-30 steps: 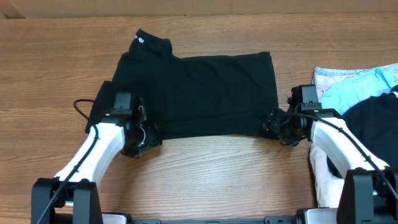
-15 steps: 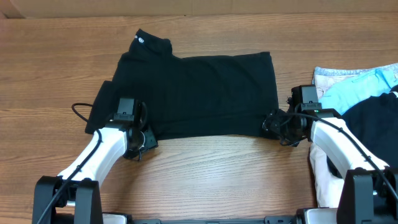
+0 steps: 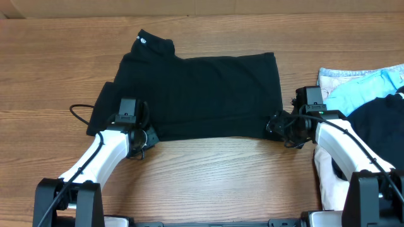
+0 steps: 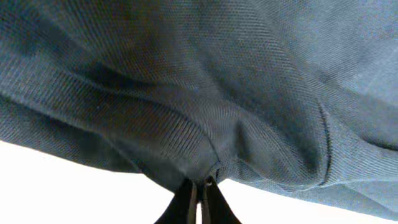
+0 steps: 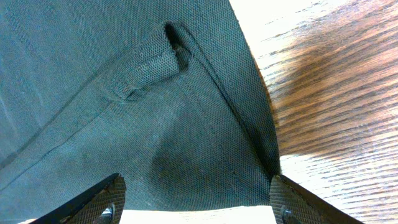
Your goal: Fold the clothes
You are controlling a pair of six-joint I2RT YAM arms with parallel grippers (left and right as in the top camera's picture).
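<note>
The shirt (image 3: 202,94) lies spread flat in the middle of the table (image 3: 221,183). It is black, with the collar at the far left and a small white label (image 3: 142,41) showing there. One sleeve sticks out on the left side, and the near edge runs between my two grippers.

My left gripper (image 3: 145,135) sits at the near left corner of the shirt. In the left wrist view its jaws are pressed together, and a small fold of the dark knit is gathered right at the tips. I judge them clenched on the shirt's edge, though only the very ends of the tips show at the bottom of that view.

My right gripper (image 3: 276,126) is at the near right corner. Its jaws stand wide apart — one of the fingers (image 5: 102,202) in each lower corner of the right wrist view. The hemmed corner of the shirt lies flat between them, not pinched, with bare wood just beside it.

Further right lie a light-blue garment (image 3: 363,88) and a second black garment (image 3: 382,126), bunched together — apart from the shirt.
</note>
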